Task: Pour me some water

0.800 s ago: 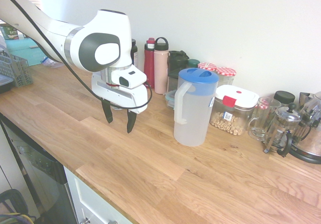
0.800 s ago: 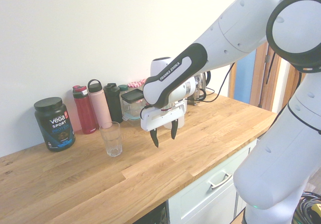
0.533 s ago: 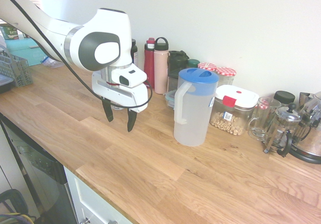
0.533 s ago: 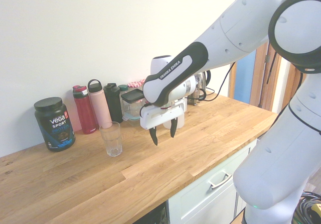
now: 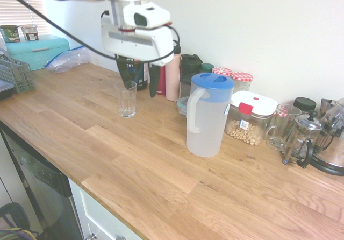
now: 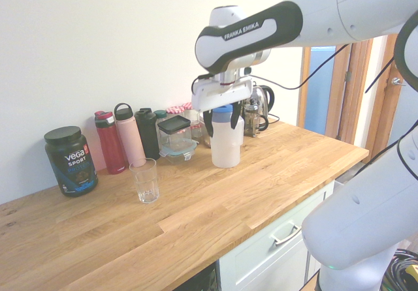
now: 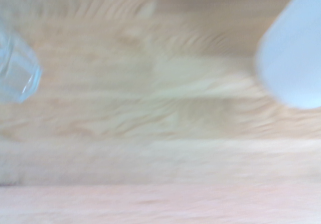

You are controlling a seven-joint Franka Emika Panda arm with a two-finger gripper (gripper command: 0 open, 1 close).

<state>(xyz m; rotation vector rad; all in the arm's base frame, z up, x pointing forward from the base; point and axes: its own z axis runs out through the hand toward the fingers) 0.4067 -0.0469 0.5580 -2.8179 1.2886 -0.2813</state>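
Note:
A tall frosted-white pitcher [image 5: 207, 119] with a blue lid and white handle stands on the wooden counter [image 5: 145, 181]; the water in it is barely visible through the wall. A clear empty drinking glass [image 5: 127, 99] stands to its left. My gripper [image 5: 138, 81] hangs high above the counter between glass and pitcher, open and holding nothing. In the second exterior view the gripper [image 6: 221, 121] is in front of the pitcher [image 6: 226, 149], well above the glass [image 6: 145, 181]. The blurred wrist view shows the glass [image 7: 15, 73] and the pitcher [image 7: 296, 58] at opposite edges.
Red [image 5: 160, 70] and pink [image 5: 172, 70] bottles, jars and a clear food container [image 5: 248, 119] line the back wall. A glass mug [image 5: 279, 127], French press [image 5: 301, 140] and kettle stand at the right. A dark tub [image 6: 70, 160] and a dish rack [image 5: 13, 73] are at the other end.
The arm has risen well above the counter and moved back toward the wall and the pitcher, still open. The glass it hid in the first exterior view now shows.

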